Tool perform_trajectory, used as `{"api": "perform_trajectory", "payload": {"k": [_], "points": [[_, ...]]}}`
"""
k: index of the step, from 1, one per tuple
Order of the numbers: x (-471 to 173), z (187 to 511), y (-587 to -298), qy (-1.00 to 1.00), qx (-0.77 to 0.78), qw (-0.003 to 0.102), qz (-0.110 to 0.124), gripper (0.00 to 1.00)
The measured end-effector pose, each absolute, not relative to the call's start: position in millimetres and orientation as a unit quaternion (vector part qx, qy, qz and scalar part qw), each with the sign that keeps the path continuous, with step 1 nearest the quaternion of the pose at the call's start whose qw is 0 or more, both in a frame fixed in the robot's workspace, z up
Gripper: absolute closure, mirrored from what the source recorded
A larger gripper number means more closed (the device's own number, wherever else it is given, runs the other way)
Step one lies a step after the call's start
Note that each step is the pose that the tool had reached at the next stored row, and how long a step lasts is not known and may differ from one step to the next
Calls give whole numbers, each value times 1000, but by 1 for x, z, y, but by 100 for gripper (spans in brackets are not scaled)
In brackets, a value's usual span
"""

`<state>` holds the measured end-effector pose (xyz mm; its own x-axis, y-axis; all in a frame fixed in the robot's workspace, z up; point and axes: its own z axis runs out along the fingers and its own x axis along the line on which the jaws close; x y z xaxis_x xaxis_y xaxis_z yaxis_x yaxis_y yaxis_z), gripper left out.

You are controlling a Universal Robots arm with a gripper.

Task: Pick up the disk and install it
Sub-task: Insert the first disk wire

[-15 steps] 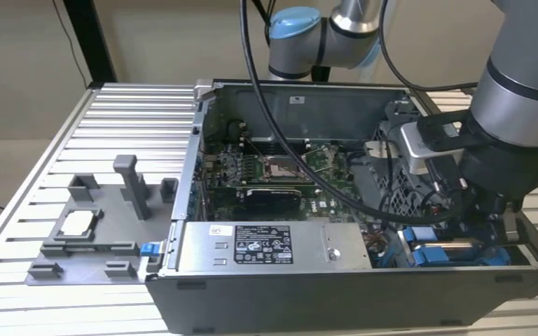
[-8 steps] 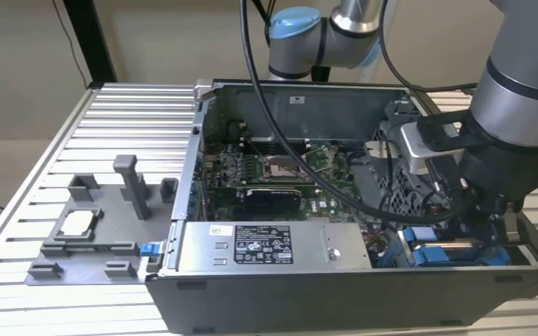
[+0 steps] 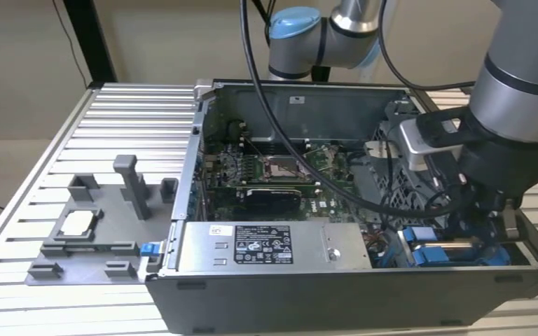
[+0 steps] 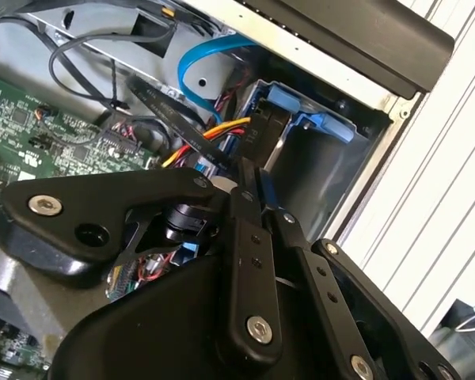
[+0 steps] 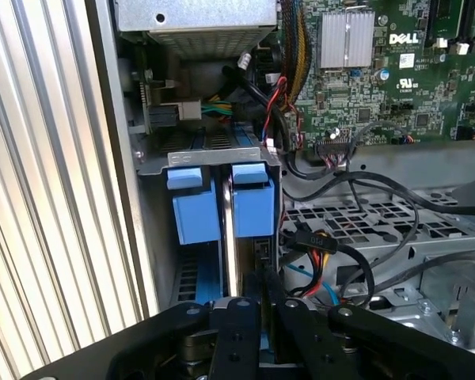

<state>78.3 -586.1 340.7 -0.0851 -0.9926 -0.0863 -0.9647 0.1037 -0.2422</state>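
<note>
Reaching down into the open computer case [image 3: 250, 91] at the exterior view's right near corner, the gripper [image 5: 257, 305] looks clenched on the disk [image 5: 245, 237], standing on edge in its blue-bracketed bay, so seating seems under way, demanding a straight push.

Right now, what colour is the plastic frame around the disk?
Blue. The frame on the disk shows best in the first wrist view.
</note>
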Motion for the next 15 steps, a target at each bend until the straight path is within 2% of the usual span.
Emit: {"api": "perform_trajectory", "payload": {"k": [13,14,15], "points": [[78,341,-580,735,-665,116,-63,100],[78,341,-580,735,-665,116,-63,0],[78,342,-580,735,-665,116,-63,0]]}}
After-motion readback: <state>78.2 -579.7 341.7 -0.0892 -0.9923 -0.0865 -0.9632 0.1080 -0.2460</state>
